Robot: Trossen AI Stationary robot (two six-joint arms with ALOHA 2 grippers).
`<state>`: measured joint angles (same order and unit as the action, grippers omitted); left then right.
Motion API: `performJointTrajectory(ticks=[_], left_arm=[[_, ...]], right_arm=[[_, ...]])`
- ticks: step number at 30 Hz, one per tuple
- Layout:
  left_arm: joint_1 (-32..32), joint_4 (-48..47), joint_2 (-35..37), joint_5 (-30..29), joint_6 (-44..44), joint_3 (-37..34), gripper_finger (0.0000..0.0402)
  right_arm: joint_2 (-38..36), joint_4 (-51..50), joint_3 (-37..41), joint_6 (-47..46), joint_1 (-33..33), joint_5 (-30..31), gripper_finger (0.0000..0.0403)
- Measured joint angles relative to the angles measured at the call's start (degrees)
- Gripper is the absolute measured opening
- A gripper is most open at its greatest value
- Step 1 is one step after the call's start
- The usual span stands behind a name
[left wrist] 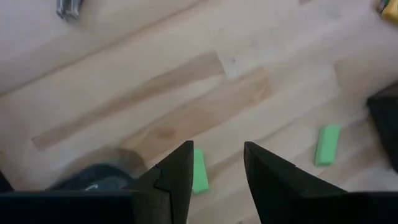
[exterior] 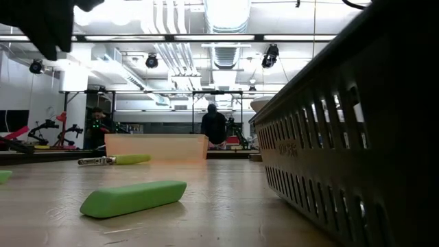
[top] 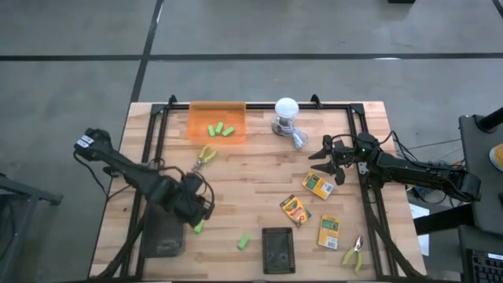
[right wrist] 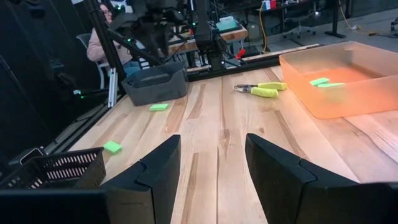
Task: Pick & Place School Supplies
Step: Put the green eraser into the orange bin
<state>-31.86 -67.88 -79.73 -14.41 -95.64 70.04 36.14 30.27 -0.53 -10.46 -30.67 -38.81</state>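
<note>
Green blocks tell the progress: three lie in the orange bin point(top: 218, 123), two remain on the table. One green block point(left wrist: 199, 170) sits below the left gripper point(left wrist: 216, 168), under its left fingertip; its fingers stand apart, empty. The other block point(left wrist: 328, 144) lies farther off. Both pliers and three crayon boxes point(top: 318, 185) are unplaced. Left arm hovers well above the table, tilted down. Right gripper point(right wrist: 211, 163) waits near the boxes, fingers apart.

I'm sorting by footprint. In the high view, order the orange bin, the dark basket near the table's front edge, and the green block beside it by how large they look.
1. orange bin
2. dark basket
3. green block
</note>
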Motion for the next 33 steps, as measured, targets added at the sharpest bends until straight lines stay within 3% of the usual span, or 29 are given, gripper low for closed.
performJointTrajectory(ticks=[5,13,23,33], left_arm=[[-2.71,0.88,-2.96,-0.03,2.36,0.0,0.0145],[-5.06,3.98,-7.71,0.91,14.84,0.0,0.0145],[-5.0,8.11,-10.48,10.03,16.73,-5.38,0.0145],[-4.98,19.48,-10.23,11.2,17.69,-13.49,0.0145]], right_arm=[[0.0,0.01,0.01,0.0,0.01,0.0,0.0178],[0.0,0.01,0.01,0.0,-0.01,-0.01,0.0178],[0.0,0.01,-0.01,0.0,-0.01,-0.02,0.0178],[0.0,0.01,-0.01,0.02,-0.01,-0.02,0.0178]])
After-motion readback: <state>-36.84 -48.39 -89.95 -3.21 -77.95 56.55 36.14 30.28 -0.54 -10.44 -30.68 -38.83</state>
